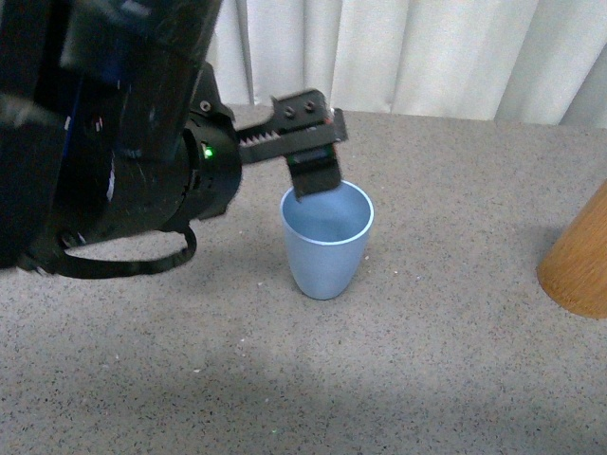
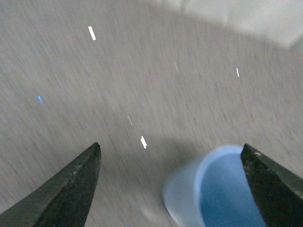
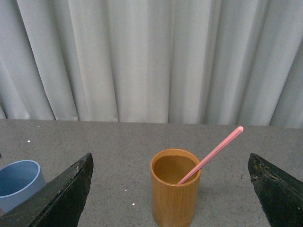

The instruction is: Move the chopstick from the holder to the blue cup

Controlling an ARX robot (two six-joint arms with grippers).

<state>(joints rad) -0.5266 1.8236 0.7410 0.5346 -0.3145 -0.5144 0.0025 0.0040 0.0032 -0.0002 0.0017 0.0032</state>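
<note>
The blue cup (image 1: 327,242) stands upright on the grey table, and its inside looks empty. My left gripper (image 1: 313,178) is open and hovers just over the cup's far-left rim, holding nothing. The left wrist view is motion-blurred: the cup (image 2: 208,189) lies low between the open fingers, close to one fingertip (image 2: 265,175). The tan-orange holder (image 3: 174,189) stands upright ahead of my open, empty right gripper (image 3: 170,156). One salmon-red chopstick (image 3: 215,152) leans out of it. In the front view only the holder's edge (image 1: 580,261) shows at the right.
A pale curtain (image 1: 408,52) hangs behind the table's far edge. The blue cup also shows in the right wrist view (image 3: 16,182), off to one side of the holder. My left arm's black body (image 1: 114,142) fills the front view's left side.
</note>
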